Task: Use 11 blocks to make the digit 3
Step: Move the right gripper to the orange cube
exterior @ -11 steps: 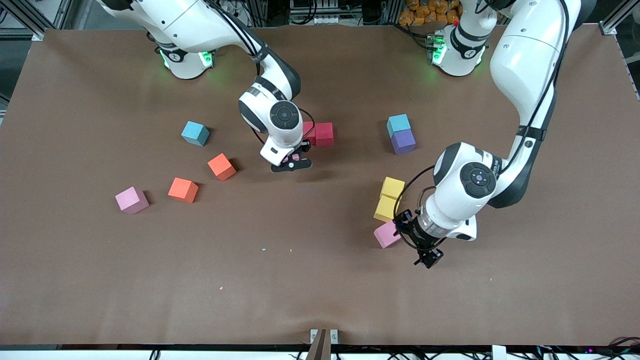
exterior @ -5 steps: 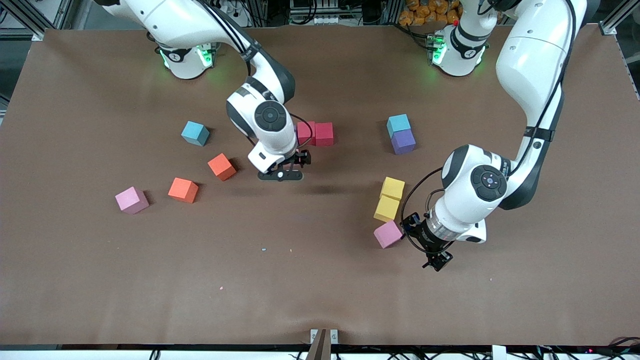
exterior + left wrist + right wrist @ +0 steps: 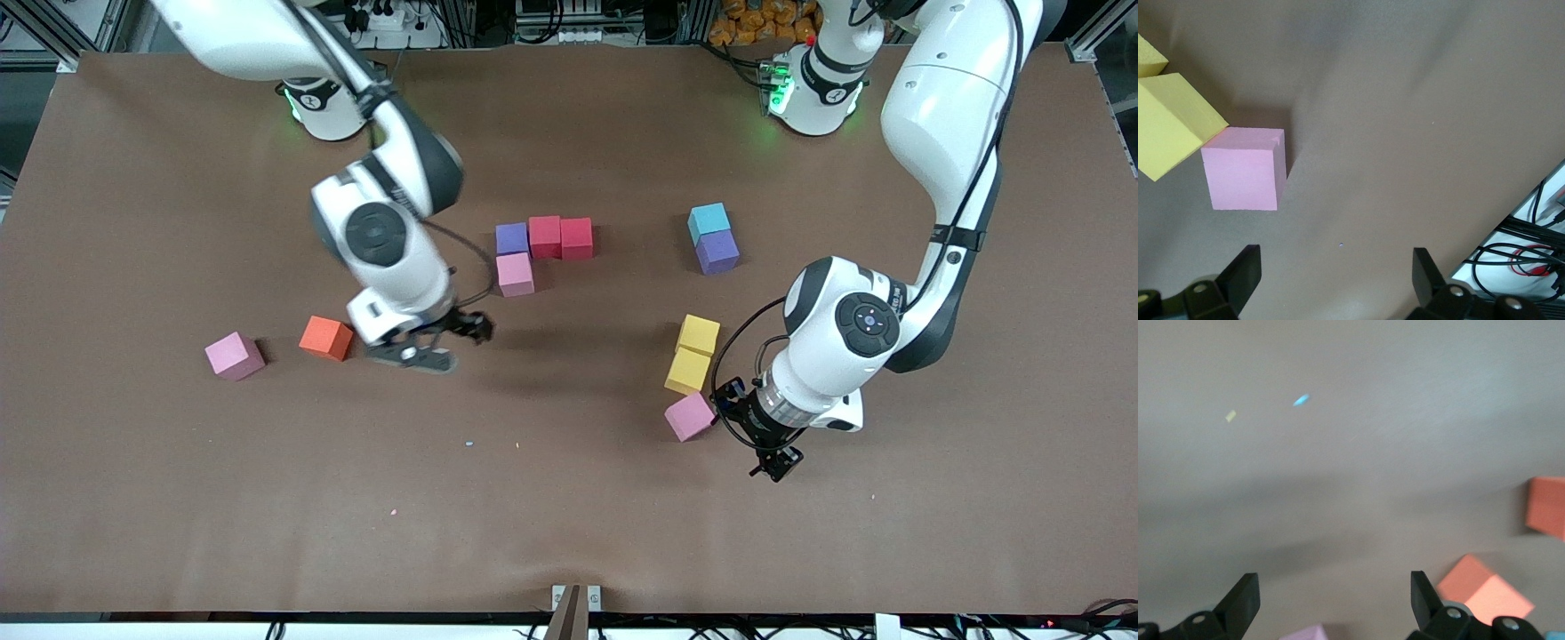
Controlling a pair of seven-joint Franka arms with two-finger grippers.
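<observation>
Now the left gripper point(image 3: 775, 466) waits, jaws wide and empty, over bare table just beside a pink block point(image 3: 690, 416) and two yellow blocks point(image 3: 692, 356). The right gripper point(image 3: 427, 347) has let go and swung from the red pair point(image 3: 561, 237) toward the orange block point(image 3: 325, 338), jaws wide. Its pink cube point(image 3: 515, 274) now sits under the purple one point(image 3: 511, 238), so the digit has four blocks; nine remain.

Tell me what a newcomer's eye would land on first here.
The cluster mid-table: a purple block and two red blocks in a row, a pink block just nearer the camera. The open right gripper hangs beside an orange block; the open left gripper waits by another pink block.
</observation>
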